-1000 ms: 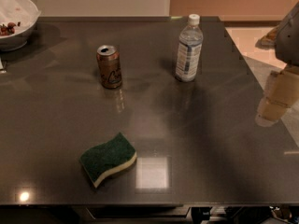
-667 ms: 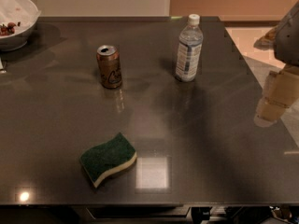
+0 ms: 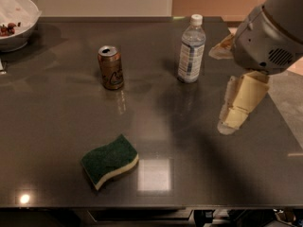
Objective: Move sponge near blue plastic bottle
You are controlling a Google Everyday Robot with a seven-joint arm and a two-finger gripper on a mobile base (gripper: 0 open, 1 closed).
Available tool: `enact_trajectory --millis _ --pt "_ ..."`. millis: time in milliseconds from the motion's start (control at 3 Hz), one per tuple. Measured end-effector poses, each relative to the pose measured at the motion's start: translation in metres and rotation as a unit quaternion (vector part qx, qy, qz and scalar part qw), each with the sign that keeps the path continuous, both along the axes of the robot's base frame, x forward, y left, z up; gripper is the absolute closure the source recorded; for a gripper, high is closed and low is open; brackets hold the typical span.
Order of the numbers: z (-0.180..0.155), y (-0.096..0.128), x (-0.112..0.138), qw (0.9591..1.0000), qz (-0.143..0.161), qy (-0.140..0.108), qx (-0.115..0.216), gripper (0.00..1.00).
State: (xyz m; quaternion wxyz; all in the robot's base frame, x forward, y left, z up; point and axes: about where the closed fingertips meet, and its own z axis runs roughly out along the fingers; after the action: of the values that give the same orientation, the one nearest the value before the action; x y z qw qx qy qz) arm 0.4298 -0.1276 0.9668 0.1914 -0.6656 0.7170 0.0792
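Item one, the blue plastic bottle (image 3: 191, 51): you will find it upright on the dark counter (image 3: 57, 126), toward the far edge, white cap on, pale label round its middle. Take it as your reference for everything below.

Item two, the sponge (image 3: 110, 161): it lies flat on the counter, green scouring face up, with the pale yellow foam showing along its near edge. It is well apart from the bottle, nearer the front edge of the counter and off to the bottle's left as the view shows it. Nothing touches it.

Item three, the pincer (image 3: 232, 124): it hangs below the grey arm housing (image 3: 270, 32), to the right of the bottle and somewhat nearer the front edge, pointing down toward the counter. It is apart from the bottle and far from the sponge. It is spread wide; it carries nothing that can be seen.

Item four, the gold-brown can (image 3: 111, 67): upright, opened top, standing to the left of the bottle and clear of it, at about the same depth on the counter.

Item five, a white bowl (image 3: 16, 20): far to the left of the bottle, at the counter's back corner, with a few dark reddish bits inside.

Item six, a bright square reflection (image 3: 154, 174) sits on the counter just beside the sponge, on the side toward the bottle.
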Motion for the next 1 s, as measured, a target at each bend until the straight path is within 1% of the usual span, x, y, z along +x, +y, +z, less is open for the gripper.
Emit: enact_trajectory --millis 333,667,1000 --pt "-0.006 0.035 -0.015 0.9986 0.044 0.011 0.027 0.00" --pt "-0.021 0.073 -0.037 0.9958 0.086 0.007 0.031 0.00" --pt "-0.040 0.105 -0.055 0.9927 0.117 0.003 0.028 0.00"
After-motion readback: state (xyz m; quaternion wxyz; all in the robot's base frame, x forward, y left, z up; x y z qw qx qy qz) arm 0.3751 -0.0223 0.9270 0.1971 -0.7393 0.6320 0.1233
